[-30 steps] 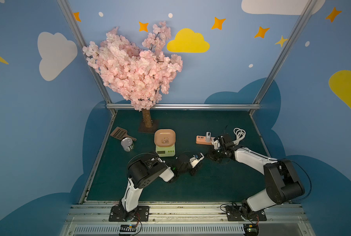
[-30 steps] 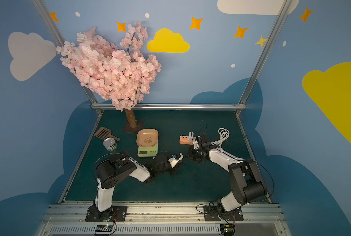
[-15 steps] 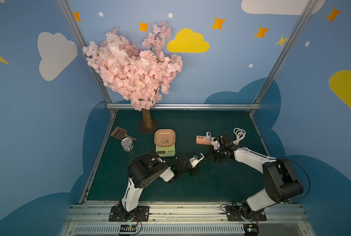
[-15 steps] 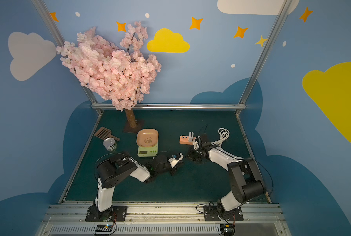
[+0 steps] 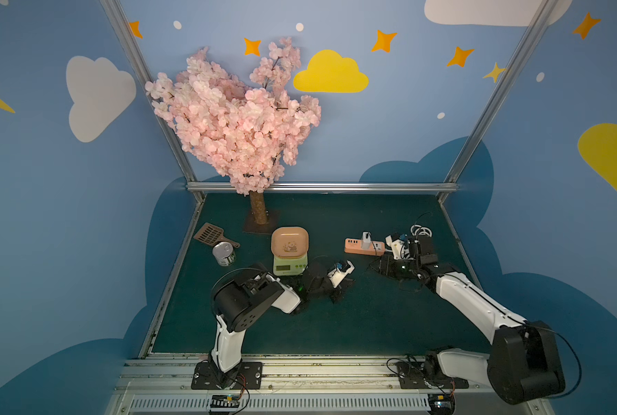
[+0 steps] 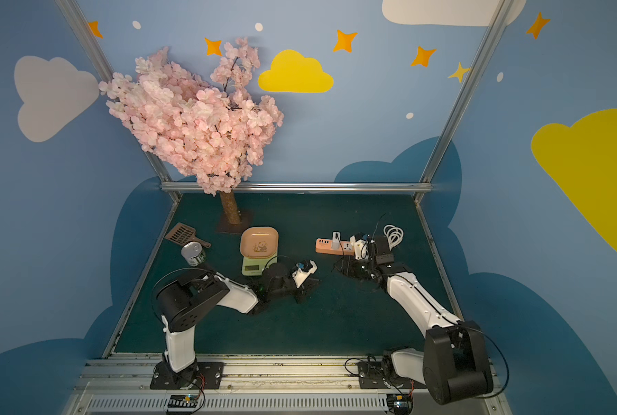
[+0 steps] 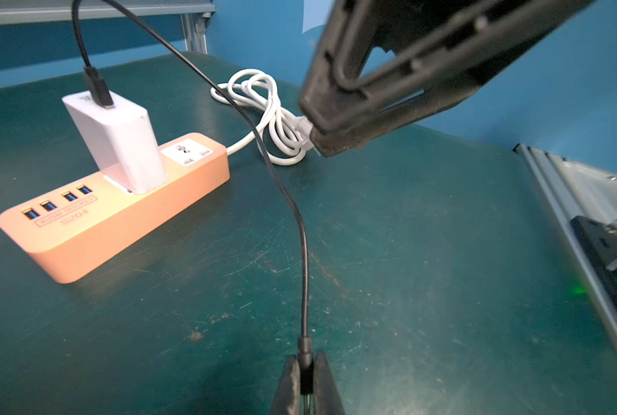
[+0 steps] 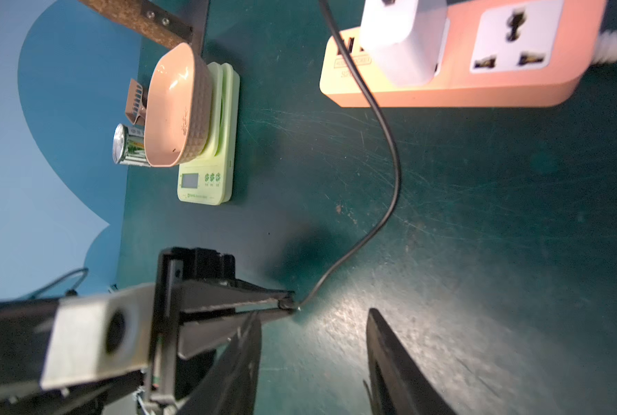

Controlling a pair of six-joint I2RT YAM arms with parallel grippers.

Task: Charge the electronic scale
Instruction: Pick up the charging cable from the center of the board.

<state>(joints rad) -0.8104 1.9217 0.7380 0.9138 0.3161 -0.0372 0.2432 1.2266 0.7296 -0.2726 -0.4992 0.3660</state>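
The electronic scale [image 5: 288,265] [image 6: 259,265], pale green with a peach-pink panda tray, stands mid-table; in the right wrist view the scale [image 8: 206,179] lies beyond the left arm. A thin black cable [image 7: 292,204] [image 8: 389,143] runs from the white charger [image 7: 116,143] [image 5: 366,240] on the orange power strip [image 7: 102,215] [image 6: 335,246] to my left gripper [image 7: 306,363] [image 5: 348,284], which is shut on the cable's plug end just above the table. My right gripper [image 8: 314,319] [image 5: 379,267] stands open beside those tips, with nothing between its fingers [image 7: 371,107].
A pink blossom tree [image 5: 258,212] stands at the back. A tin can [image 5: 223,253] and a brown slotted scoop [image 5: 210,233] lie left of the scale. The strip's white cord [image 5: 420,230] is coiled at the back right. Metal frame rails edge the table.
My right gripper has opened and no longer holds the cable. My left gripper has shut on the plug end. My left arm has hardly moved, but my right arm has moved to the right.
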